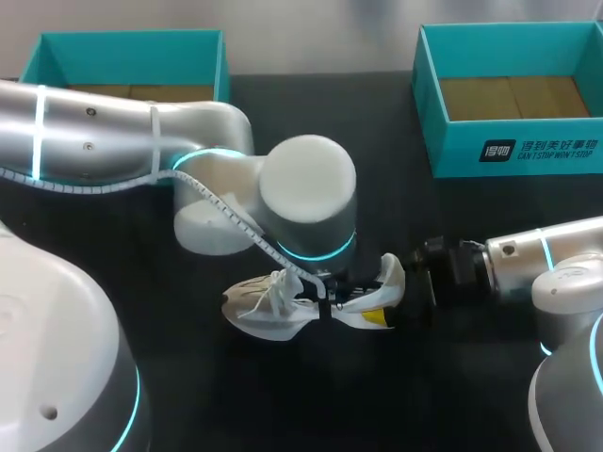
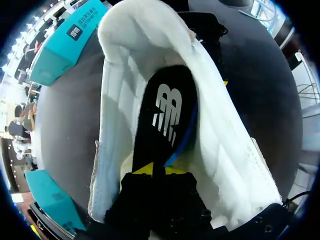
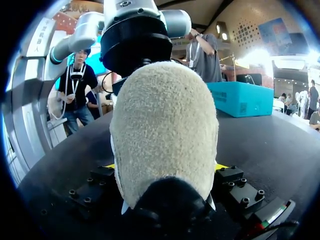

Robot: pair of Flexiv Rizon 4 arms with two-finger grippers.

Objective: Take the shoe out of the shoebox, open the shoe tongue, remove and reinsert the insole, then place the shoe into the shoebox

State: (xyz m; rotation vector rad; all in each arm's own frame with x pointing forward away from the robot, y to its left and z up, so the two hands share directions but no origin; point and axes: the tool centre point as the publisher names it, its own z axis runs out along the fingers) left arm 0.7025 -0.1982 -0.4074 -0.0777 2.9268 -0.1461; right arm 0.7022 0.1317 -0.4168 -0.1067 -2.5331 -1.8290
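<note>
Shoe [image 1: 283, 306], lying on its sole at the middle of the black table [image 1: 424, 377], out of both teal shoeboxes, which stand well apart from it at the far left [image 1: 127, 47] and far right [image 1: 509, 155].

In the left wrist view the shoe's opening is seen spread wide, with the black insole [image 2: 162, 115] exposed and one blue edge of it showing, as if tilted off the footbed. The left gripper [image 2: 159, 172] is lowered into the opening. Its yellow tips are drawn close together at the insole's near end and are judged to be pinching it.

The heel is clamped from both sides by the right gripper [image 3: 165, 167], with a yellow tip visible at each flank.

The step in hand is judged to be insole removal. The next move calls for a steady draw out of the opening while the heel is held fast.
</note>
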